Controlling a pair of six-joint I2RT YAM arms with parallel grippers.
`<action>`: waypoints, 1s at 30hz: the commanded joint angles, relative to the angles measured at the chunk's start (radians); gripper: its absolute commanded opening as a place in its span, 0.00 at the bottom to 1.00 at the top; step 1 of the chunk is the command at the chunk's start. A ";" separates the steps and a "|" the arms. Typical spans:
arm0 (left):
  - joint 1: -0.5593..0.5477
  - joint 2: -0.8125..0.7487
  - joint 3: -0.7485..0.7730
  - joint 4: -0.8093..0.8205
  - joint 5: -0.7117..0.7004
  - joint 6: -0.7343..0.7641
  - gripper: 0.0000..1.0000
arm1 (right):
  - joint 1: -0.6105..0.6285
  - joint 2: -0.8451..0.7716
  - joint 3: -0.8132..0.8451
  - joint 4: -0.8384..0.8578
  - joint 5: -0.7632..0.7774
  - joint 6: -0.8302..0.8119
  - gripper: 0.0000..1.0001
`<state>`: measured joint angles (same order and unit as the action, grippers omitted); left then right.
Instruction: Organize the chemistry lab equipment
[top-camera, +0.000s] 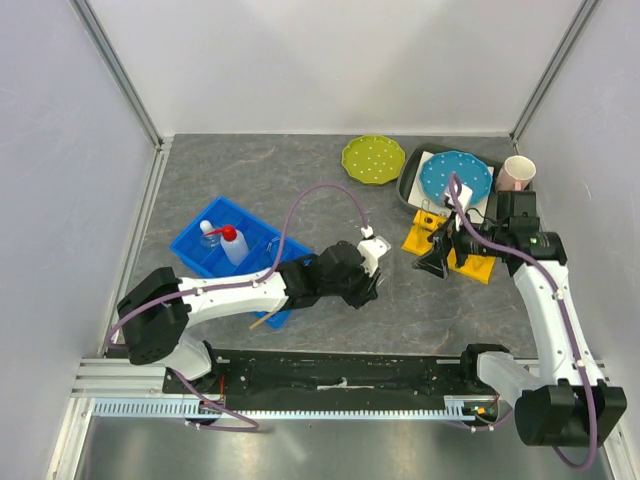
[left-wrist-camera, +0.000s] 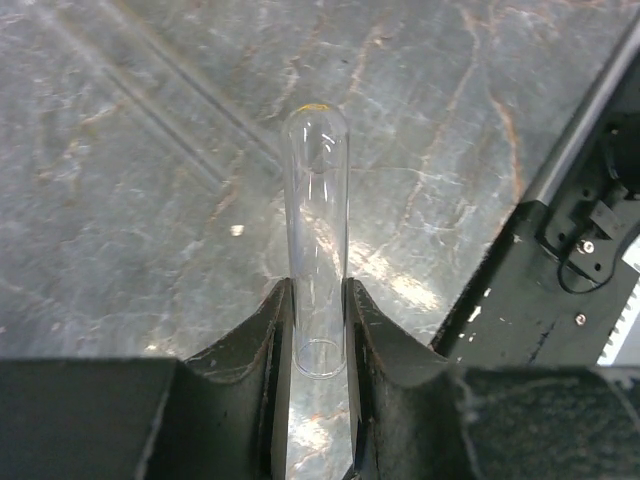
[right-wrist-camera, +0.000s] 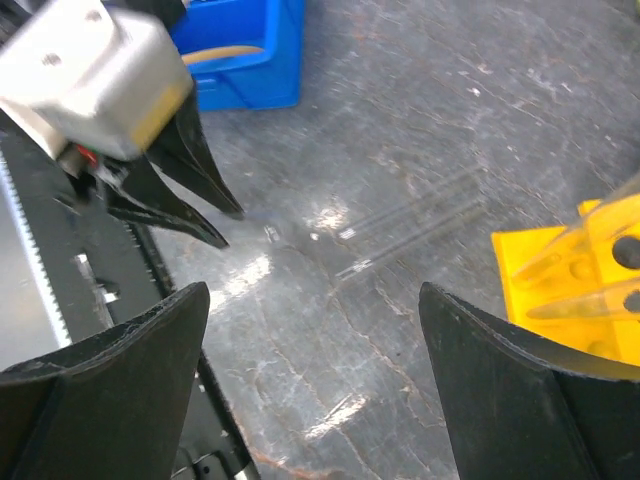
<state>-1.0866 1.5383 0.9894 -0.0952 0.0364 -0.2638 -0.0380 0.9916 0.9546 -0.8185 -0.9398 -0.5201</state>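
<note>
My left gripper (top-camera: 371, 288) is shut on a thin clear glass tube (left-wrist-camera: 317, 225), held above the grey table; the tube's rounded end points away from the fingers (left-wrist-camera: 270, 330). My right gripper (right-wrist-camera: 315, 335) is open and empty, next to a yellow rack (top-camera: 452, 250). Two more glass tubes (right-wrist-camera: 410, 225) lie flat on the table ahead of it. The squeeze bottle with the red cap (top-camera: 232, 243) and the small flask (top-camera: 208, 235) stand in a blue bin (top-camera: 262, 243). The tan tube's end (top-camera: 260, 321) sticks out by the bin. I cannot make out the tongs.
A green dotted plate (top-camera: 373, 159) lies at the back. A blue dotted plate (top-camera: 455, 175) rests on a dark tray (top-camera: 410, 185), with a pink cup (top-camera: 517, 173) beside it. The yellow rack also shows in the right wrist view (right-wrist-camera: 580, 280). The black rail (top-camera: 340, 370) runs along the near edge.
</note>
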 joint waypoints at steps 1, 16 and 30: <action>-0.051 -0.050 -0.060 0.244 -0.021 -0.009 0.18 | -0.003 0.080 0.150 -0.272 -0.141 -0.150 0.93; -0.114 -0.084 -0.110 0.380 -0.026 -0.035 0.17 | 0.121 0.278 0.219 -0.512 -0.093 -0.281 0.89; -0.121 -0.109 -0.103 0.377 -0.015 -0.028 0.17 | 0.187 0.326 0.219 -0.450 -0.108 -0.192 0.68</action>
<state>-1.1984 1.4609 0.8822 0.2199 0.0284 -0.2790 0.1402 1.3117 1.1427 -1.2919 -1.0149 -0.7284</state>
